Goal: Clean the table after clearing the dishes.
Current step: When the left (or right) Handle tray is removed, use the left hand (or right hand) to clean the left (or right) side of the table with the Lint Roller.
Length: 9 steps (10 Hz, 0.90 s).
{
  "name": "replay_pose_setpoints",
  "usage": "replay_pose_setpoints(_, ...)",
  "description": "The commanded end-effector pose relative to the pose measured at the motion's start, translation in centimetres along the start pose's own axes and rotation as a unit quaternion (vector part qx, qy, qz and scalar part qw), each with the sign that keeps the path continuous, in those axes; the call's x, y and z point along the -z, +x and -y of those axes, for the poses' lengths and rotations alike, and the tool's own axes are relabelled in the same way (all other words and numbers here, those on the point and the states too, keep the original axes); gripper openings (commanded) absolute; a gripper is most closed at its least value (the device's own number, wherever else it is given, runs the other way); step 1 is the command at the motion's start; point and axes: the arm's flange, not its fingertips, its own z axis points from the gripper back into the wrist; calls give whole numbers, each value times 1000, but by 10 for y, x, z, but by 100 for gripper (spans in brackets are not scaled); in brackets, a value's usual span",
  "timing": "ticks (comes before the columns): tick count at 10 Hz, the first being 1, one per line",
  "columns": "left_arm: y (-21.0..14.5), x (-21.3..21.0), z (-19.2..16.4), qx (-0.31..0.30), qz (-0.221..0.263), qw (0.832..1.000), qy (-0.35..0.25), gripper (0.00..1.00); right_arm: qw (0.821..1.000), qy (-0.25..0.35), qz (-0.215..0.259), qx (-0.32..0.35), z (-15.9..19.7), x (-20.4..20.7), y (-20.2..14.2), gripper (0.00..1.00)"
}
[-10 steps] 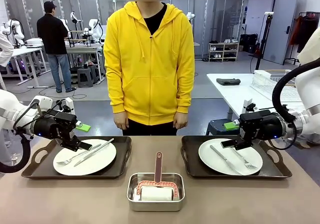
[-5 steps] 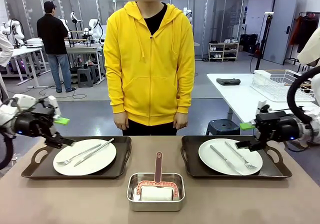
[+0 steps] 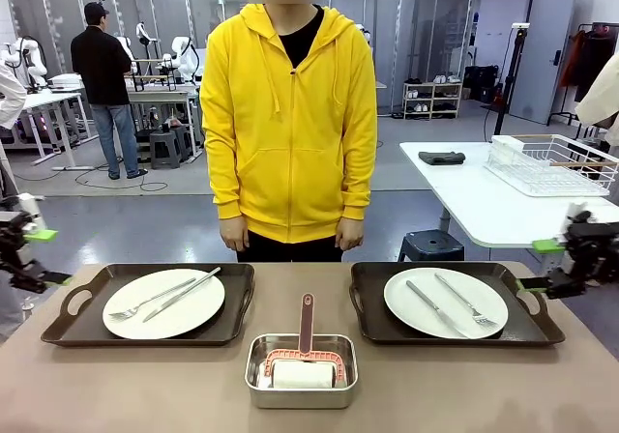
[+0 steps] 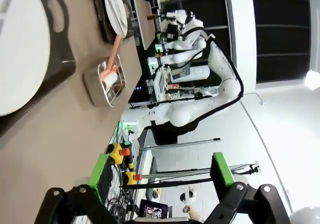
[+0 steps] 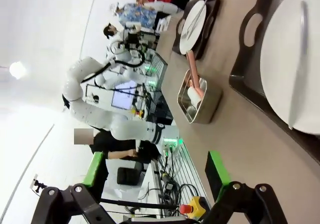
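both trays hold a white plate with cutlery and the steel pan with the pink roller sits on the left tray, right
Not quite. The front view shows the steel pan with the pink roller on the bare table, between the left tray and right tray, on neither of them. The rest is right.

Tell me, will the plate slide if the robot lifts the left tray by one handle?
Probably. The plate looks smooth and glazed and just rests on the flat tray, so a tilt would likely slide it. The fork and knife lie loose on top and could skid off first. The plate looks breakable too.
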Motion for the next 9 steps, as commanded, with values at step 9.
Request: replay_pose_setpoints(9, -65, -160, -12, -9, 60, 997, -43, 100, 994, 22, 103, -41, 22, -146, -42, 100)
